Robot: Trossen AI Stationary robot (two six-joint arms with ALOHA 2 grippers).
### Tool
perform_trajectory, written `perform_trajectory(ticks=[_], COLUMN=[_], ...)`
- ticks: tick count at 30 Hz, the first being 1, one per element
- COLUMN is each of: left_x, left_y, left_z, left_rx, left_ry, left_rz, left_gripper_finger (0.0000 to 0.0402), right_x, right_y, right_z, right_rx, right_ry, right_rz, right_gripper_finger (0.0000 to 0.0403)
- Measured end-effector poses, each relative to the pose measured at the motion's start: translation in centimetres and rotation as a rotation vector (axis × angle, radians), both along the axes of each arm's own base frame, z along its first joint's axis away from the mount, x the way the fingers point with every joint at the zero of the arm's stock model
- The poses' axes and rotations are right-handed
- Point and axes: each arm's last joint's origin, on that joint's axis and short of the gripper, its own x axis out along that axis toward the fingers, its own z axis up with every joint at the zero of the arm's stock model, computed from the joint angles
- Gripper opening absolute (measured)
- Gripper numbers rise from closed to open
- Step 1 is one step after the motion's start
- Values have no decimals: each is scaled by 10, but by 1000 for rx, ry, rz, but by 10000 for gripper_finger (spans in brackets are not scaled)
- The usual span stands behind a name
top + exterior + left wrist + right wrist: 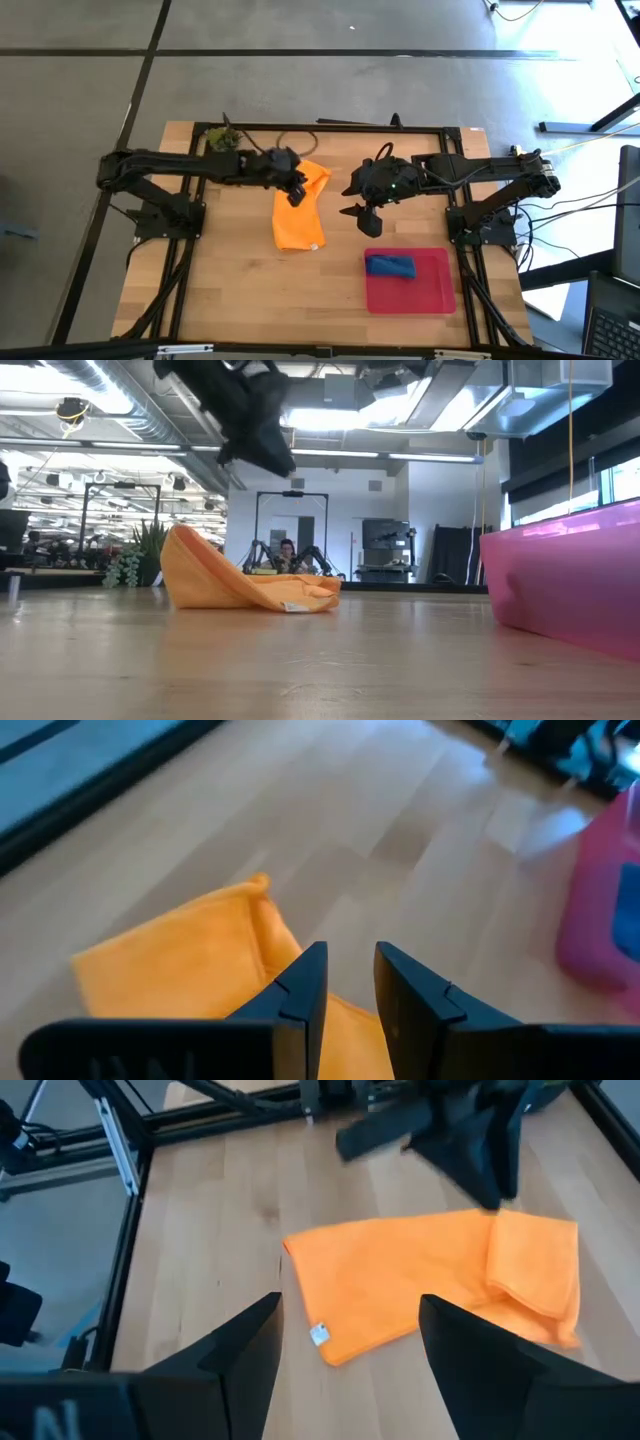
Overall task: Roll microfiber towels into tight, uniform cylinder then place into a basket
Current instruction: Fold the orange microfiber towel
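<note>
The orange towel lies on the table's middle, mostly flat. Its far end is folded over and bunched up. My left gripper hangs nearly closed well above that far end, with nothing between its fingers. My right gripper stands half open in the air to the right of the towel, touching nothing. The rolled blue towel lies in the far left part of the red basket, which sits near the table's front right.
A small green plant-like object lies at the far edge. The basket's wall rises at the right. Bare wood stretches to the near left of the orange towel.
</note>
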Motion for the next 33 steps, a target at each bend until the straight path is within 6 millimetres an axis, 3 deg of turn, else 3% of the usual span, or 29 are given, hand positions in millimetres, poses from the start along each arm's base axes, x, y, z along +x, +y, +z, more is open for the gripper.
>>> perform_trajectory(ticks=[6, 11, 15, 24, 33], left_x=[19, 9, -2, -30, -68], left_y=[-10, -33, -56, -88, -96], left_z=[-25, -21, -16, 7, 38], left_rx=[39, 38, -15, -113, -95], left_ry=[88, 147, 164, 118, 17], left_rz=[-97, -178, -180, -173, -181], left_gripper_finger=[76, 76, 76, 76, 76], right_x=[-9, -16, -10, 36, 79], right_y=[-1, -2, -1, -10, -18], right_z=[-1, -5, -13, -66, -140], right_rx=[-23, -35, -26, 199, 372], right_ry=[59, 134, 169, 297, 477], right_rz=[16, 21, 10, -169, -299], right_gripper_finger=[234, 234, 234, 234, 234])
